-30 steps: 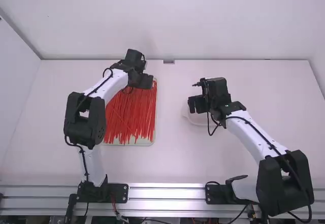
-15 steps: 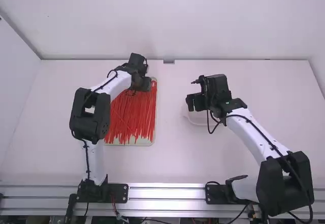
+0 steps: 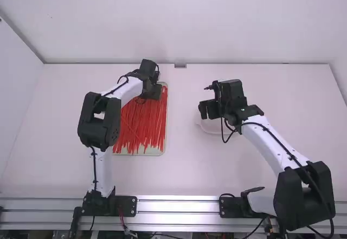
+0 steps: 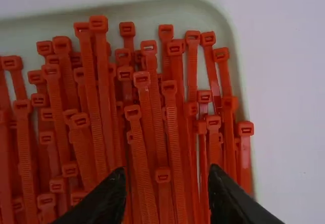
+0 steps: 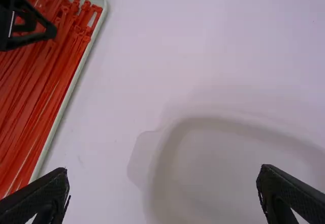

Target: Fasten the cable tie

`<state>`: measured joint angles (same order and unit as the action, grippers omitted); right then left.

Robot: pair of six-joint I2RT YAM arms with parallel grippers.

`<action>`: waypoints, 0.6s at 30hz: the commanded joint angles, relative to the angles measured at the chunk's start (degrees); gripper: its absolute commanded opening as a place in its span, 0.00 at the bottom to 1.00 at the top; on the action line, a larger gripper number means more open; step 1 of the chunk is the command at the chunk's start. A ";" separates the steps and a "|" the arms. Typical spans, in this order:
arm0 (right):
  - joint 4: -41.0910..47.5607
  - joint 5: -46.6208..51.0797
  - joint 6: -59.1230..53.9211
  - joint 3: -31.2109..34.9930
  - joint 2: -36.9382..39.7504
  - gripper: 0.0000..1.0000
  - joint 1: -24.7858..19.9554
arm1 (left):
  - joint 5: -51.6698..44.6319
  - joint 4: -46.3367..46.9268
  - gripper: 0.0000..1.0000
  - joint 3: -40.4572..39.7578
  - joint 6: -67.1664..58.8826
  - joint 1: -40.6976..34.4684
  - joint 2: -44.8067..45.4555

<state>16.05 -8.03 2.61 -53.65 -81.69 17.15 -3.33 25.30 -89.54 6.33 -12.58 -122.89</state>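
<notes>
red cable ties [image 4: 152, 112] lay heaped in pale tray [image 4: 218, 16], heads toward far end; left gripper [image 4: 165, 178] hovered just above heads, fingers spread, nothing held; judged best to single out one top tie, pinch near head, lift clear of neighbours; right gripper [image 5: 161, 178] hung released over white dish [image 5: 218, 148] beside tray on tabletop [image 3: 282, 87]

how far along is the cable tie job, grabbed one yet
Done: nothing; no tie is fastened, and the red cable ties all lie in the tray. In hand: the left gripper hangs open over the tie heads, gripping none; the right gripper is open above the white dish. To do: grasp one tie, lift it, thread its tail through its head and pull.
</notes>
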 commanded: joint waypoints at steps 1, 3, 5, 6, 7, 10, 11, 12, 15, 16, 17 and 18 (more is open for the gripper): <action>0.31 -0.09 0.11 -1.68 -0.59 0.98 0.15 | -0.22 0.20 0.41 -1.46 0.37 -0.98 -0.70; 0.50 -0.07 0.11 -1.68 -0.59 0.98 0.15 | -0.24 0.09 0.41 -1.42 0.59 -0.83 -0.72; 0.72 -0.07 0.11 -1.68 -0.59 0.98 0.15 | -0.22 -0.35 0.41 -1.07 0.96 -1.07 -0.72; 0.74 -0.07 0.13 -1.68 -0.59 0.98 0.15 | -0.22 -0.44 0.40 -1.03 0.94 -1.07 -0.72; 0.76 -0.09 0.11 -1.68 -0.59 0.98 0.15 | -0.20 -0.39 0.40 -0.96 0.96 -1.09 -0.72; 0.87 -0.02 0.11 -1.68 -0.59 0.98 0.15 | -0.02 -0.44 0.39 -0.66 0.98 -1.07 -0.79; 0.92 0.35 0.15 -1.68 -0.59 0.98 0.15 | 0.02 -0.63 0.39 -0.39 0.98 -0.85 -0.79; 0.92 0.35 0.13 -1.68 -0.59 0.98 0.15 | -0.02 -0.76 0.39 -0.26 0.98 -0.83 -0.79; 0.92 0.33 0.15 -1.68 -0.59 0.98 0.15 | 0.85 -1.70 0.39 0.39 0.96 -0.98 -0.79; 0.92 0.33 0.13 -1.68 -0.59 0.98 0.15 | 1.40 -1.88 0.39 0.48 0.92 -0.79 -0.79; 0.92 0.33 0.13 -1.68 -0.59 0.98 0.15 | 1.55 -2.03 0.39 0.57 0.85 -0.83 -0.79; 0.98 0.33 0.13 -1.68 -0.59 0.98 0.15 | 1.49 -2.05 0.39 0.59 0.72 -1.05 -0.79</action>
<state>16.88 -7.97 2.61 -53.67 -81.69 17.12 -2.70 23.11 -89.52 6.72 -13.34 -122.89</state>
